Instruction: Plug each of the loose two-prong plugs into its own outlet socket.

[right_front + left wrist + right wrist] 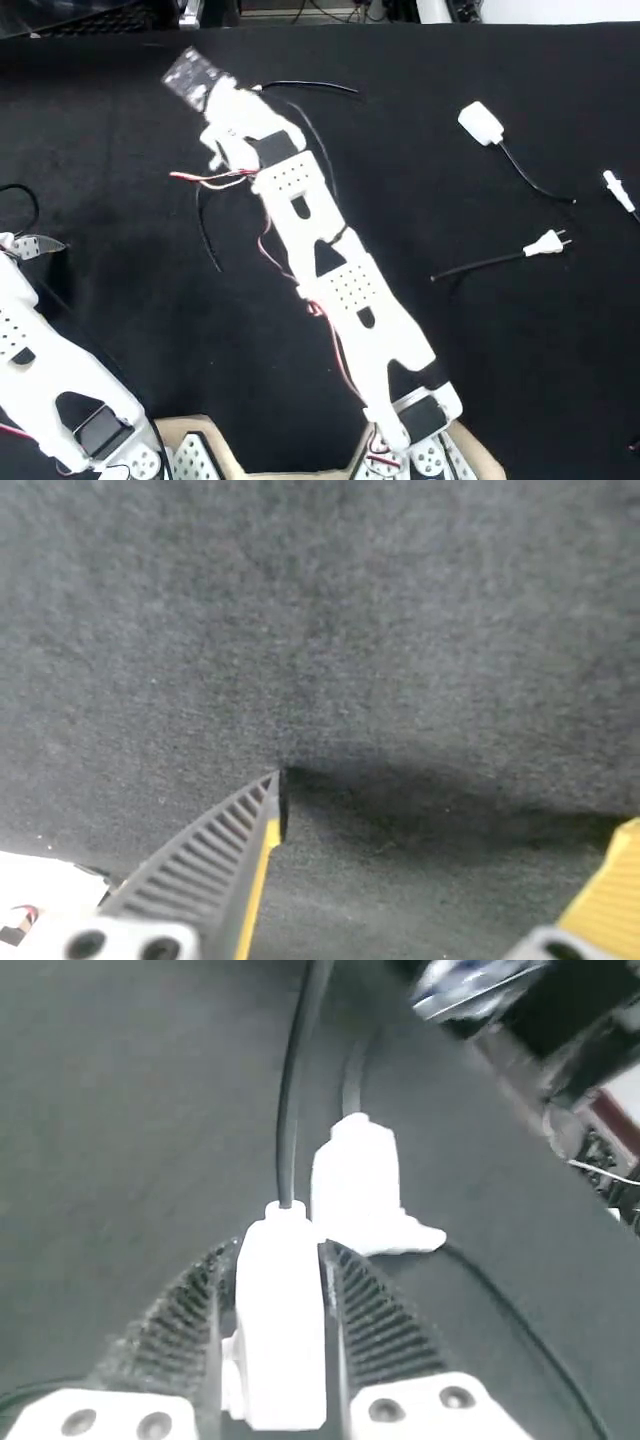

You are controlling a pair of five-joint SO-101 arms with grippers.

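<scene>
The left gripper sits close over the black tabletop, jaws wide and empty. A loose two-prong plug lies off to the right. Farther out, the right gripper clamps a white corded socket, just beside another.
</scene>
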